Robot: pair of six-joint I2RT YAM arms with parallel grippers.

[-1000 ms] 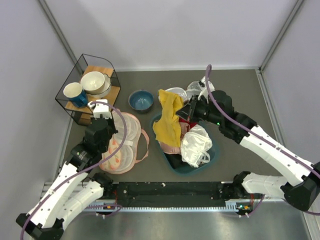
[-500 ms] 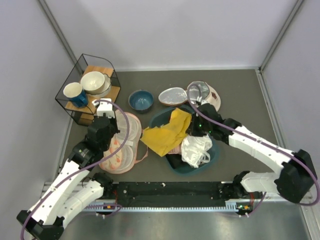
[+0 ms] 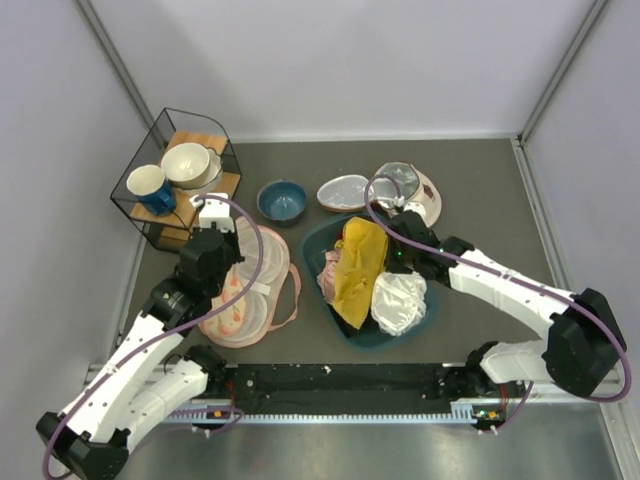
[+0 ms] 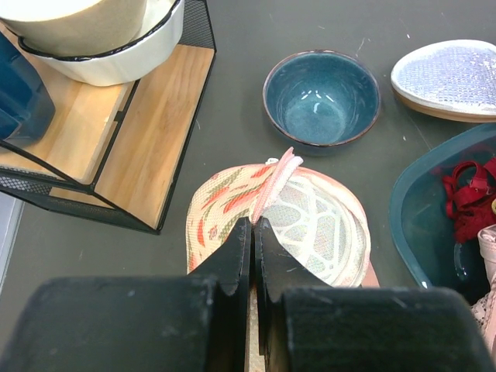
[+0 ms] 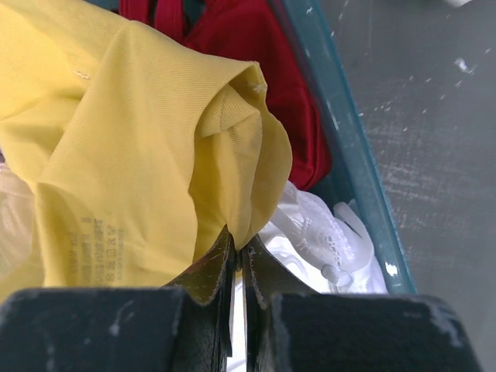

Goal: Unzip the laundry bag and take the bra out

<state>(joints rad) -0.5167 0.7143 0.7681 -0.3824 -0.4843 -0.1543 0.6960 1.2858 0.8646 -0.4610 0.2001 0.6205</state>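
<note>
- This is a robot test cell in a lab.
- Plain pale wall panels [image 3: 350, 60] meet at bare metal struts [image 3: 121, 65] and box in a grey table [image 3: 480, 190].
- A white left arm [image 3: 140, 345] and a white right arm [image 3: 500, 285] are bolted to a black rail [image 3: 340, 378] at the near edge. Purple cables [image 3: 259, 262] loop over them.
- Home goods lie about as props: a wire rack [image 3: 228, 180] of crockery, a blue bowl [image 3: 282, 200], a teal basin [image 3: 312, 262] of clothes and a laundry bag [image 3: 265, 292].

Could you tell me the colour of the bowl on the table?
Small round glazed bowl: dark teal; left wrist view.
</note>
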